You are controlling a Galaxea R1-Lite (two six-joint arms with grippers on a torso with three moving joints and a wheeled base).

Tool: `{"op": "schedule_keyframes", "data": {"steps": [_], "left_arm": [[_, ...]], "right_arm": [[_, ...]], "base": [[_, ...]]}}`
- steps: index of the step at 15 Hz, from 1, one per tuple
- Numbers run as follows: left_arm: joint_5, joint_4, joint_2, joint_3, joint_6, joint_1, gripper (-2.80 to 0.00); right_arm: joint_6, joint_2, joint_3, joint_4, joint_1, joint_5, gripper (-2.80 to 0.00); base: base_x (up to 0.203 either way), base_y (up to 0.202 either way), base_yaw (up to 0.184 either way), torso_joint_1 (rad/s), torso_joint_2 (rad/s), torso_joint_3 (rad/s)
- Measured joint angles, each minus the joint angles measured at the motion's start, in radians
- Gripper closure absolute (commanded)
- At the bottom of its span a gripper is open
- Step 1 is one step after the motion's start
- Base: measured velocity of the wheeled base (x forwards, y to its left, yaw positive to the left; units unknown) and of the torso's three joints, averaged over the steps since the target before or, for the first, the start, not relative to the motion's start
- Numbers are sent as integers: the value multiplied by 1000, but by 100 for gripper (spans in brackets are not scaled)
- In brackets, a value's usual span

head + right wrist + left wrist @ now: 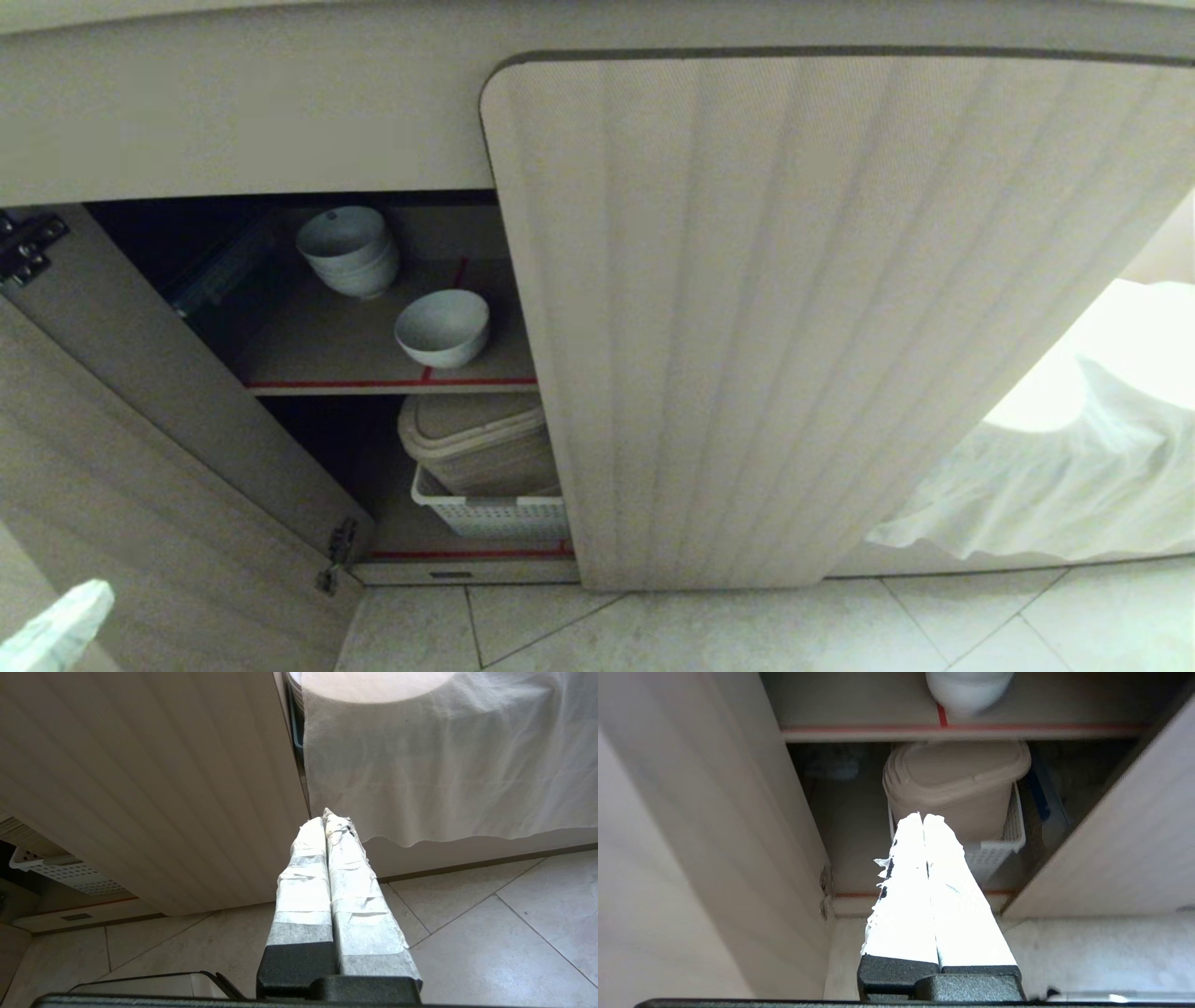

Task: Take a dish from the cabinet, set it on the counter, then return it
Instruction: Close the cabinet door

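Note:
The dish [442, 327], a small white bowl, stands upright near the front edge of the cabinet's upper shelf [308, 345]; its underside shows in the left wrist view [969, 690]. The cabinet's left door [140, 467] is swung open and the right door [794, 327] is closed. My left gripper [923, 817] is shut and empty, low in front of the opening and well below the dish; its white-wrapped tip shows at the head view's lower left corner [89, 597]. My right gripper [325, 819] is shut and empty, low over the floor before the closed door. Only the counter's front edge [243, 112] shows.
A stack of like white bowls [348, 250] sits further back on the same shelf. Below, a beige lidded bin [481, 443] stands in a white perforated basket [495, 513]. A white cloth [1055, 467] hangs at the right. Tiled floor [747, 635] lies below.

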Motion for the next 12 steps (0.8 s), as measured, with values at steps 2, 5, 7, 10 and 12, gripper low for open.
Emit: {"op": "schedule_keyframes", "data": {"steps": [2,5,7,10,12], "left_arm": [[2,115,-109,0,8,-12,0],[17,223,-196,0,14,-25,0],[21,220,-216,0,16,-45,0],[36,250,-279,0,27,-110,0],[38,339,-371,-11,37,-127,0]], "right_arm": [[0,0,0,0,0,0,0],[0,0,0,0,0,0,0],[0,0,0,0,0,0,0],[0,0,0,0,0,0,0],[0,0,0,0,0,0,0]], "base": [[0,0,0,0,0,0],[0,0,0,0,0,0],[0,0,0,0,0,0],[0,0,0,0,0,0],[0,0,0,0,0,0]]}}
